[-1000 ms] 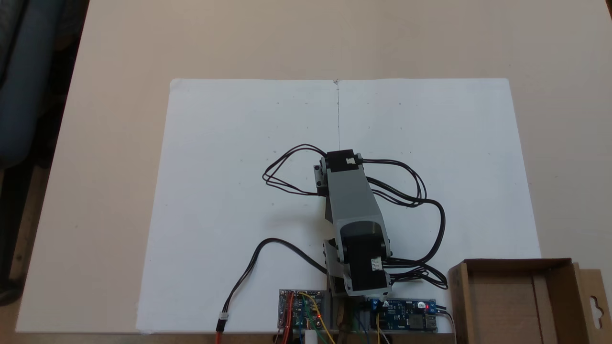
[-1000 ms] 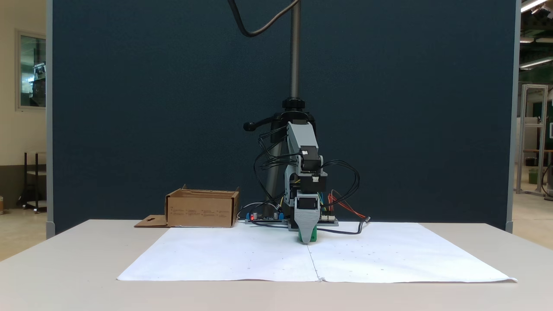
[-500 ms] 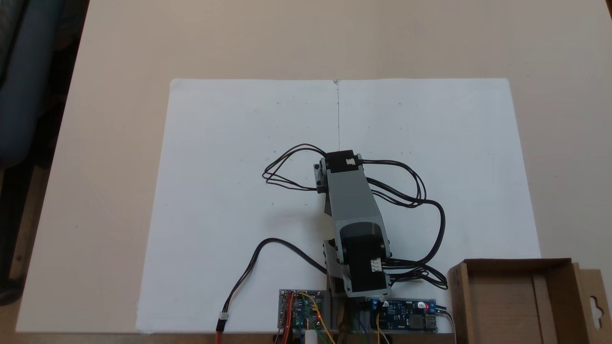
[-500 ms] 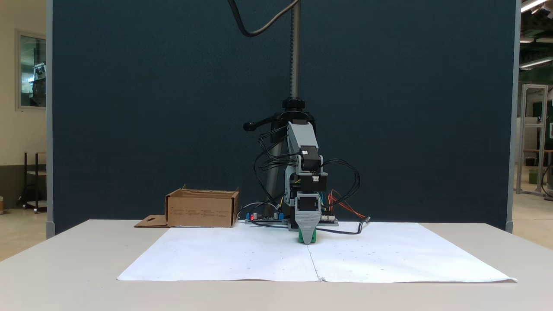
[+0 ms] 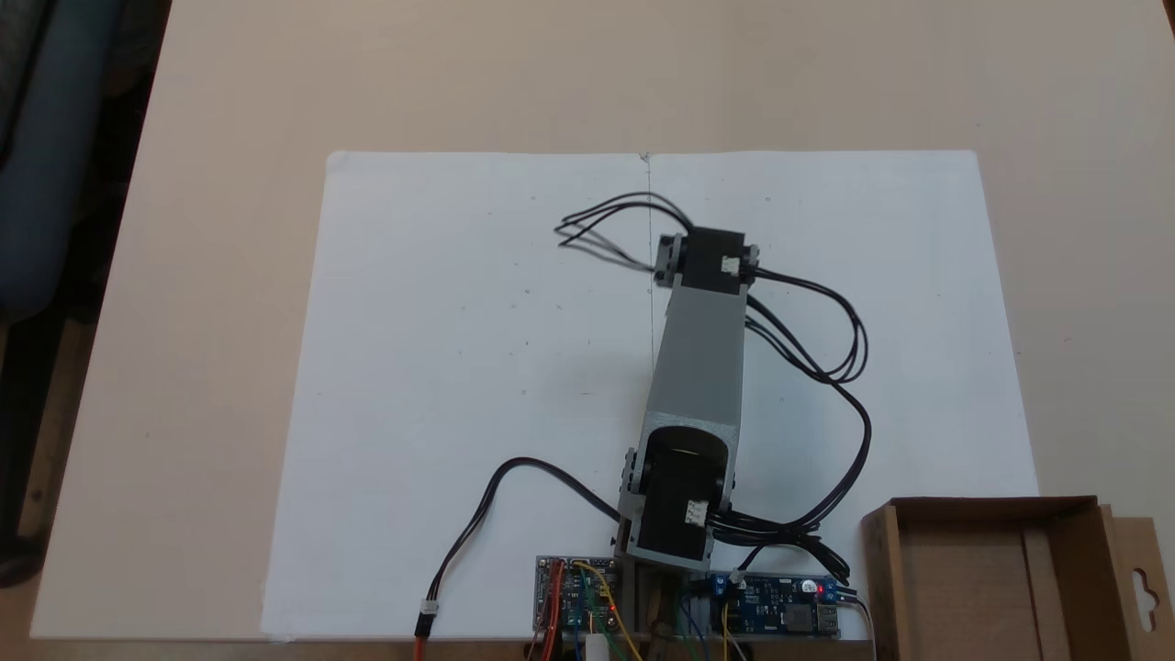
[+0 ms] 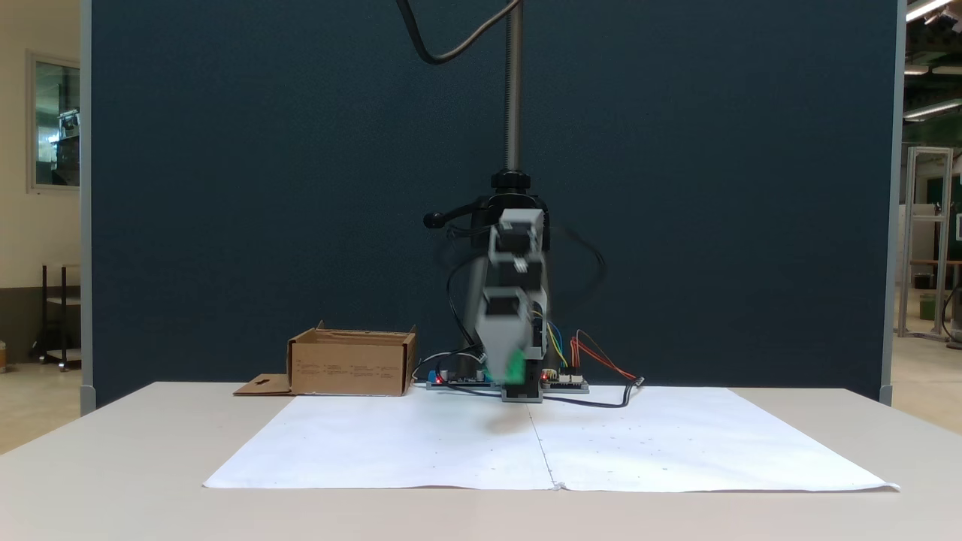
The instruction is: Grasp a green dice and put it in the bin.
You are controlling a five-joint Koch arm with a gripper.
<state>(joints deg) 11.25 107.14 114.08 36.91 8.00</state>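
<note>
The paper (image 5: 459, 367) is lying on the table (image 5: 229, 92). The arm (image 5: 698, 367) is standing at the paper's near edge in the top-down fixed view, reaching over the sheet — the bin (image 5: 987, 578) is sitting to its right, over the paper's near right corner. In the front fixed view the dice (image 6: 515, 366) is hanging above the paper, right of the bin (image 6: 352, 364).

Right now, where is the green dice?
In a fixed view the green dice is off the paper, carried at the blurred gripper tip near the arm's base, right of the bin.
</note>
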